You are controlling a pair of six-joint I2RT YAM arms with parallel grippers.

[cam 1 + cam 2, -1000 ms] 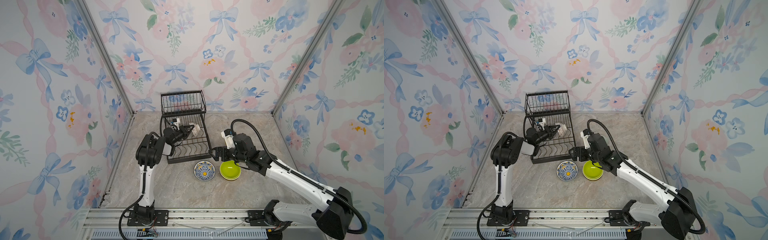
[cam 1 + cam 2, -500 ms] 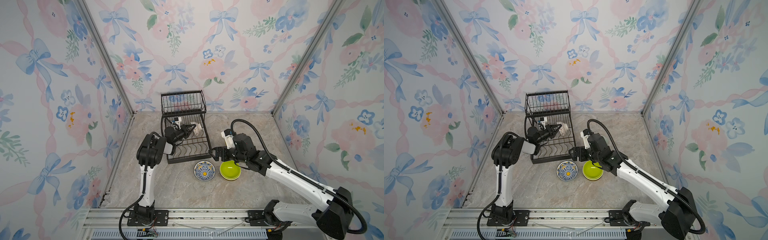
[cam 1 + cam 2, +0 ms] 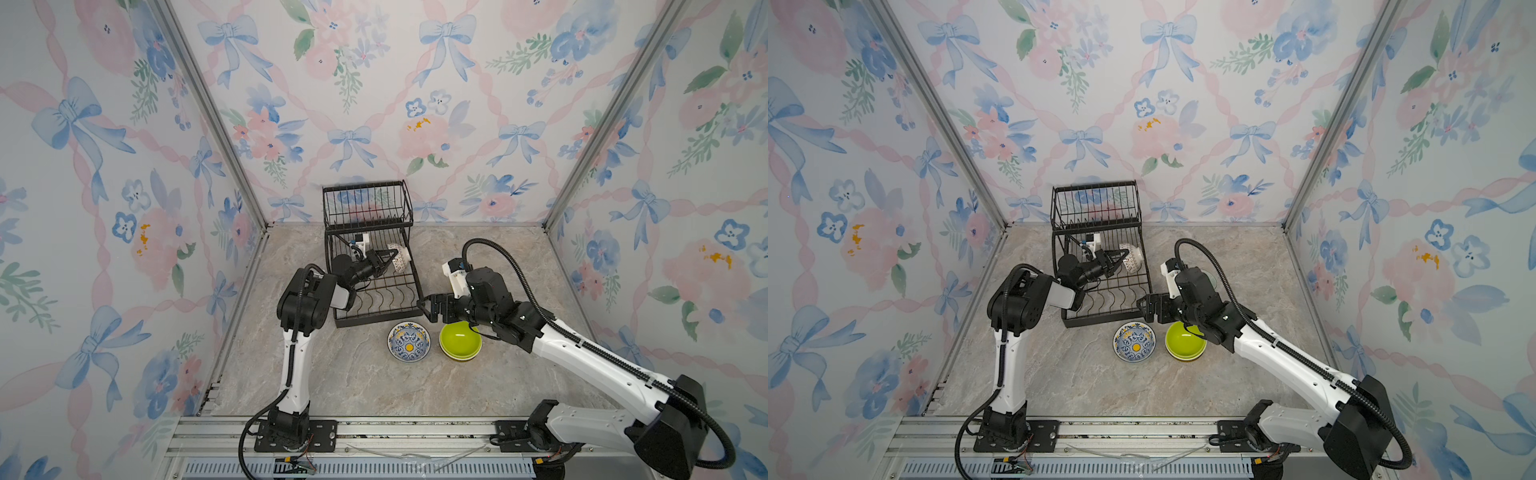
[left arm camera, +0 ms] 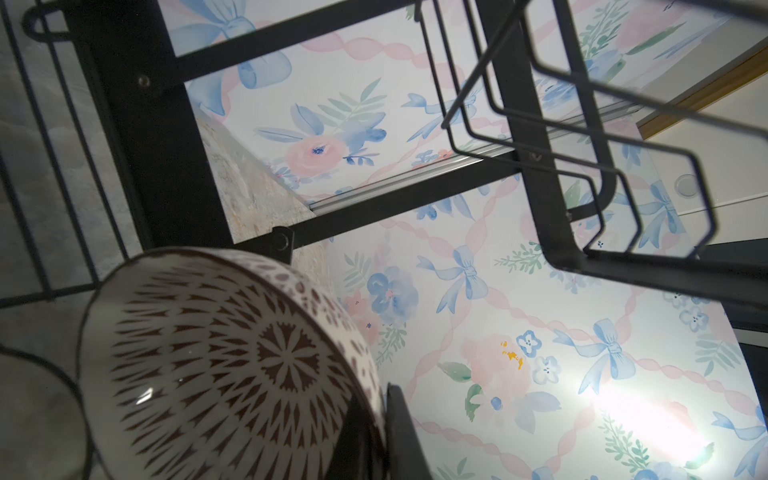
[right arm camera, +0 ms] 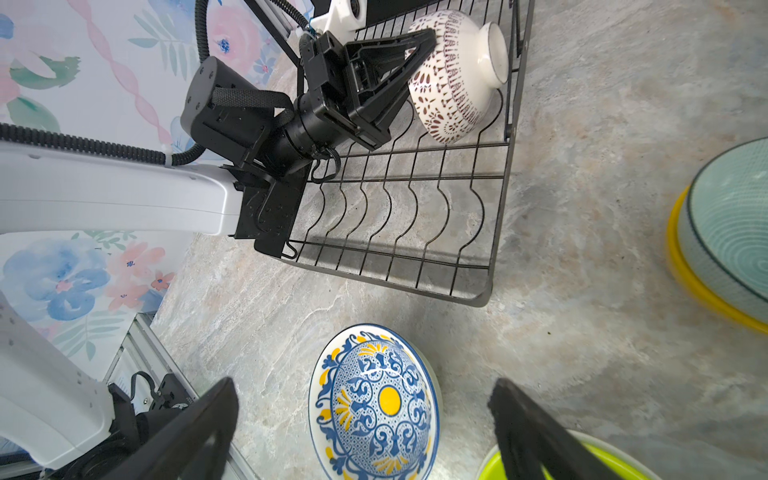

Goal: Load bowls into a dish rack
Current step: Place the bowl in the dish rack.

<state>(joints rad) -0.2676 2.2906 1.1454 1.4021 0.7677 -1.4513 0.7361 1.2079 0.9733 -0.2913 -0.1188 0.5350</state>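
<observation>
While I watch both top views, the left tool [image 3: 388,261] is clenched on the rim of the white patterned bowl [image 3: 400,258]. It holds that bowl on edge over the lower tray of the dish rack [image 3: 376,321], just below frame centre. I see no other bowl in the rack. The right tool [image 3: 424,311] hangs released beside the rack's front corner. Below it on the surface [image 3: 353,382] are the blue-and-yellow bowl [image 3: 409,342] and the lime green bowl [image 3: 459,338], close together but apart.

From the left wrist, the white patterned bowl's brown-marked inside fills the lower left. Two fingers [image 4: 399,436] pinch its rim at the bottom edge, with rack wires crossing the upper right.

From the right wrist, that bowl lies on its side at top centre, foot toward the right, low over the wavy slot wires; I cannot tell whether it bears on them. The right tool's jaws stand wide at the bottom, empty, either side of the blue-and-yellow bowl. At the right edge a pale teal bowl [image 5: 731,232] is nested in a yellow bowl [image 5: 698,291].

I judge this the first placement, unfinished: at least four bowls wait on the surface.
</observation>
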